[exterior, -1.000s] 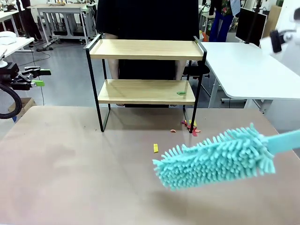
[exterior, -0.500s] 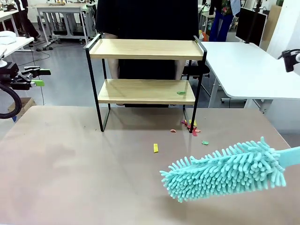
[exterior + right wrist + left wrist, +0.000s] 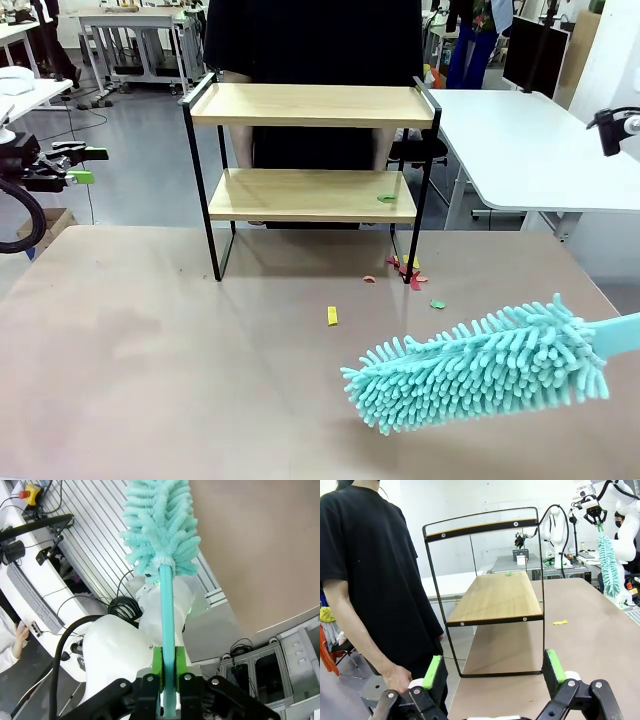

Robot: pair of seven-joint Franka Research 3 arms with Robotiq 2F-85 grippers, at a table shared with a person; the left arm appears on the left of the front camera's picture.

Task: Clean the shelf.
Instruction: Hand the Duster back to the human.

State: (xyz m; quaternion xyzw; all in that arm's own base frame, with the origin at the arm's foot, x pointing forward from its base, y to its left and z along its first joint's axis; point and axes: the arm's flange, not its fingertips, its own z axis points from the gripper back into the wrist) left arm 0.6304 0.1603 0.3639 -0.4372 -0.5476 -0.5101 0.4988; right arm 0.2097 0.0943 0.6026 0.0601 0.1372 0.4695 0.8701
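Over table [image 3: 150, 340], duster [image 3: 480, 365] barely shifted, shelf [image 3: 312, 105] unmoved

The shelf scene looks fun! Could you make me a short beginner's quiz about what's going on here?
1. True or false: the shelf still has a green scrap on its lower board.
2. What does the right gripper hold?
A. a sponge
B. a turquoise duster
C. nothing
3. Fill in: the left gripper has its jaws ____.

Key
1. True; the scrap lies near the board's right end.
2. B; the jaws are clamped on the duster's handle.
3. Open; nothing sits between the green pads, with the shelf ahead and a person beside it.
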